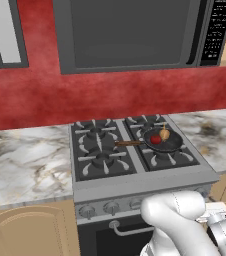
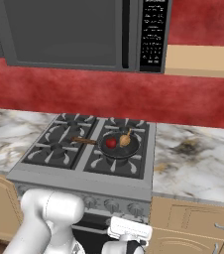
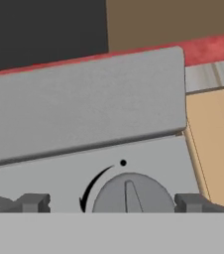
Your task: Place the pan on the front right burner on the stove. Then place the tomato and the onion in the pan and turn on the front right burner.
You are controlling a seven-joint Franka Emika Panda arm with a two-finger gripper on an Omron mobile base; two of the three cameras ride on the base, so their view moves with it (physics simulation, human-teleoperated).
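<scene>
Spread wide and empty, the pincer (image 3: 114,202) is lined up on a round grey steel knob (image 3: 130,193) dead ahead at 12 o'clock, its pointer ridge upright. On the grey steel stove (image 1: 150,183), the black wooden-handled pan (image 1: 163,140) is seen with red tomato (image 1: 155,139) and tan onion (image 1: 164,133) inside.

The arm (image 1: 172,220) is glossy white, built of rounded, bulbous segments with dark joints; the gripper (image 3: 114,202) ends in small, blocky dark grey fingertips (image 3: 33,202).
</scene>
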